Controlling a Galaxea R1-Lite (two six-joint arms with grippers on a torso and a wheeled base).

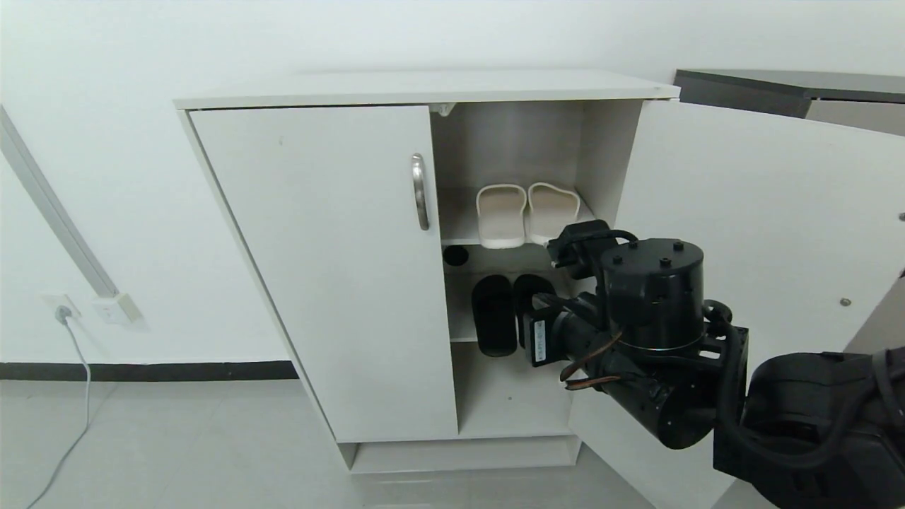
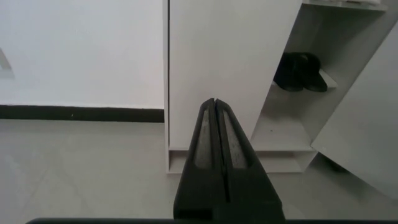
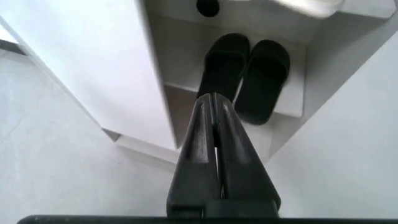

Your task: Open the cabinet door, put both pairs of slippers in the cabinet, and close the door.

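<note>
Head view: the white cabinet (image 1: 424,85) stands against the wall; its left door (image 1: 325,268) is closed, with a metal handle (image 1: 421,192) at the door's 3 o'clock edge; its right door (image 1: 763,233) stands swung wide, out toward 3 o'clock. In the open compartment a pair of pale slippers (image 1: 527,212) lies side by side on the upper shelf; a pair of black slippers (image 1: 495,314) lies on the shelf at 6 o'clock of them, with one slipper partly hidden behind the right arm (image 1: 650,332). That arm comes in from 4 o'clock, and its wrist is in front of the open compartment. A wall socket (image 1: 62,311) with a grey cable sits at 8 o'clock of the cabinet.

Left wrist view: the left gripper (image 2: 214,102) has its fingers pressed together with nothing between them; it hangs over the tiled floor (image 2: 74,174), facing the foot of the closed door; the black slippers lie on their shelf well beyond it.

Right wrist view: the right gripper (image 3: 215,96) has its fingers closed flat against each other and holds nothing; its tips lie near the heel of one black slipper; whether they touch it cannot be told.
</note>
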